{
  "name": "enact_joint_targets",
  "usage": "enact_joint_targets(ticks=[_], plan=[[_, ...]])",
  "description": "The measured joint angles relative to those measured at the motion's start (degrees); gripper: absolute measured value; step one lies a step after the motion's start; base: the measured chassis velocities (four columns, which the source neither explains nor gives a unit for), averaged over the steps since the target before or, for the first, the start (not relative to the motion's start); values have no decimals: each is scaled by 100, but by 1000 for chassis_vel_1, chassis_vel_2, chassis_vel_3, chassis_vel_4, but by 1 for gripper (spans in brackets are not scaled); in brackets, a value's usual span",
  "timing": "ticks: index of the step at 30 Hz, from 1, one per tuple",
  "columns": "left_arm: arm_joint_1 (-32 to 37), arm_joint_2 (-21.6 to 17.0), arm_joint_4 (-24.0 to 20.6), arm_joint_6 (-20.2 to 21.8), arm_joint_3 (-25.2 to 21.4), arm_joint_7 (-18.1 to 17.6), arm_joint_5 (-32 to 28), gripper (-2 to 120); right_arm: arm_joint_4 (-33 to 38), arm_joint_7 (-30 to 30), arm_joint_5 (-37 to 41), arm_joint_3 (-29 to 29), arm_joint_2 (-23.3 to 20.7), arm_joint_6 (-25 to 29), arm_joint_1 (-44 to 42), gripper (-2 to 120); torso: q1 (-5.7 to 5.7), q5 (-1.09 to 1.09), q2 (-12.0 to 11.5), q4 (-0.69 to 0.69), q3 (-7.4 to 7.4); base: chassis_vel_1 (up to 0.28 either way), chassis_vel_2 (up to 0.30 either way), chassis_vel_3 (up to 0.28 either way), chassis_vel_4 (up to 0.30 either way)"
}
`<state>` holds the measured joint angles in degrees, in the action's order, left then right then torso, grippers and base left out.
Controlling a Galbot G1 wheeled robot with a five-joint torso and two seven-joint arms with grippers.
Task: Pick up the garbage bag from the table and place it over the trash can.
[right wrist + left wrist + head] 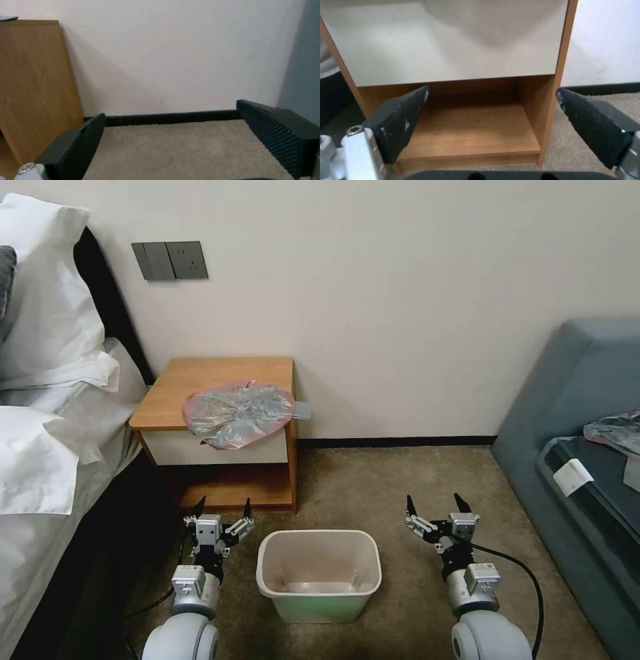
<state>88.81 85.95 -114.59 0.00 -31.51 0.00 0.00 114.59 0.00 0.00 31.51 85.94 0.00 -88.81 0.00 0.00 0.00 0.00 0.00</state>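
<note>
Nearest the robot, on the beige carpet, the cream trash can [319,573] stands upright and unlined, its long side running left to right. On either side of it a gripper hovers low: the left gripper [223,508] just before the nightstand's low shelf, the right gripper [434,505] over bare carpet. On both, the fingers [400,122] are spread wide and grasp nothing.

Farther back, against the wall, stands the small wooden nightstand [200,373]. On its worktop the garbage bag [238,413] lies flattened as a wrinkled grey oval with a pink rim. Its long axis runs roughly left to right, and its near edge droops over the white drawer front.

The bag has not yet been picked up. That overhanging pink edge seems the easiest place to pinch, since thin film lying flat on wood gives the fingers little to catch. Lifting at the rim should also help the mouth open for the bin.
</note>
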Motion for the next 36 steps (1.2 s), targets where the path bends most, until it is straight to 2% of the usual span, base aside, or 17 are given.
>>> enact_joint_targets(ticks=[17, 22, 24, 26, 27, 28, 29, 30, 31, 33, 36], plan=[[0, -12, 0, -15, -9, -3, -21, 100, 17, -8, -17, 1, 12, 14, -22, 100, 0, 0, 0, 0, 0, 0, 0, 0, 0], [-3, -85, 0, -105, -73, -27, -135, 97, 539, -244, -409, 59, 286, 434, -514, 100, 0, 0, 0, 1, 0, 0, 0, 0, 0], [-12, -277, -16, -307, -206, -74, -393, 96, 1044, -471, -792, 120, 554, 841, -997, 100, 0, -2, 0, -3, 0, 0, 0, 0, 0], [-14, -300, -16, -313, -219, -87, -412, 96, 1116, -506, -850, 128, 594, 902, -1063, 100, 0, 2, 0, -4, -1, 0, 0, 0, 0], [-12, -384, -16, -421, -260, -99, -573, 96, 1170, -539, -898, 134, 616, 950, -1114, 100, 0, -2, 0, 1, -1, 0, 0, 0, 0], [-12, -384, -16, -421, -260, -99, -573, 96, 1170, -539, -898, 134, 616, 950, -1114, 100, 0, -2, 0, 1, -1, 0, 0, 0, 0], [-19, -483, -23, -552, -329, -126, -756, 96, 1185, -546, -911, 139, 616, 963, -1132, 100, 0, -12, 0, 2, 0, 0, 0, 0, 0], [-47, -691, -60, -810, -490, -206, -1100, 96, 1188, -549, -916, 139, 616, 967, -1134, 100, 0, 3, 0, -1, -1, 0, 0, 0, 0], [-47, -691, -60, -810, -490, -206, -1100, 96, 1188, -549, -916, 139, 616, 967, -1134, 100, 0, 3, 0, -1, -1, 0, 0, 0, 0], [-59, -894, -51, -1065, -618, -288, -1453, 97, 1188, -549, -913, 138, 617, 967, -1135, 100, 0, -1, 0, 2, 0, 0, 0, 0, 0], [-49, -928, -25, -1105, -618, -292, -1511, 97, 1189, -507, -789, 97, 618, 904, -1135, 100, 0, -4, 0, 1, 0, 0, 0, 0, 0]])
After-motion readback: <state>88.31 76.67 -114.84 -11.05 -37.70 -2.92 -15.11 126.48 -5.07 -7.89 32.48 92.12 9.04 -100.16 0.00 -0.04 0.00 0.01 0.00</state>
